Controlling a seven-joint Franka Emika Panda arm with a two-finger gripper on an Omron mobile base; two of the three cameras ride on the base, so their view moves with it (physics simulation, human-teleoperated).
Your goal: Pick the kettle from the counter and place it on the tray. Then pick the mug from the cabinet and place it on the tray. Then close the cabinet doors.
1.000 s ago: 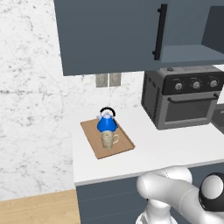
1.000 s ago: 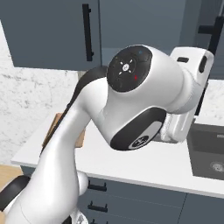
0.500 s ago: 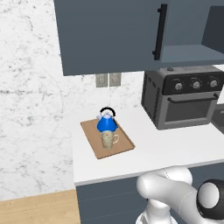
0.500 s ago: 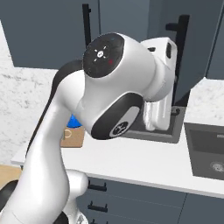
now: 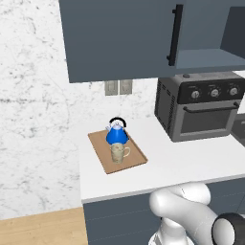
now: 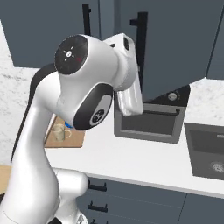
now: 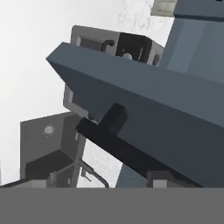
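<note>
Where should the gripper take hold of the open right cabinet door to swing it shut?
By my judgement, the long black bar handle on the right cabinet door. It stands off the flat panel on posts, so fingers can close across it from the door's front face; the panel itself offers nothing to pinch.

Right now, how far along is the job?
Done: kettle and mug sit on the tray. In hand: the hand camera is close to a cabinet door and its black bar handle. Left: the cabinet looks open on its right, so closing remains.
</note>
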